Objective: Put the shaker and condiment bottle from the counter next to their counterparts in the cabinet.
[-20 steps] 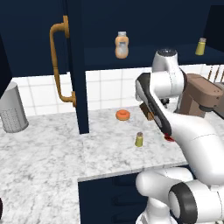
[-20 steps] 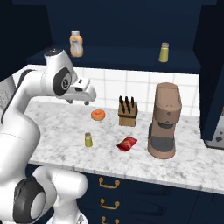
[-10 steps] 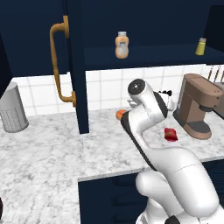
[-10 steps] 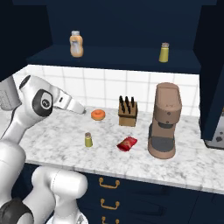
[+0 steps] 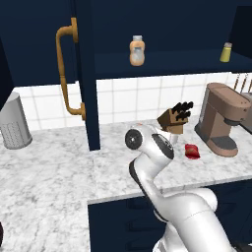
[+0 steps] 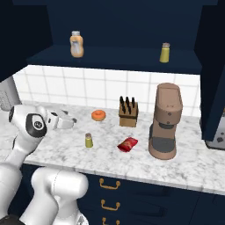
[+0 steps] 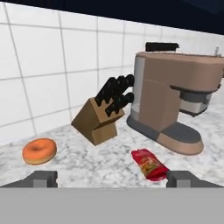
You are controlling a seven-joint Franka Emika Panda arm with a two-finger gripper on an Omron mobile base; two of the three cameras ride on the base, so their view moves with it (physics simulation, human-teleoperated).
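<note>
The olive-yellow shaker stands upright on the marbled counter, a little right of and below my gripper. The red condiment bottle lies flat on the counter in front of the knife block; the hand view has the condiment bottle just left of my right fingertip. My gripper is open and empty, low over the counter. On the cabinet shelf stand the twin shaker and the plump pale orange bottle.
An orange donut, a knife block and a brown coffee machine line the tiled wall. The open cabinet door with its curved handle hangs at left. A grey canister stands far left.
The arm has folded down from shelf height to just above the counter, and the hand now points along the worktop toward the coffee machine.
</note>
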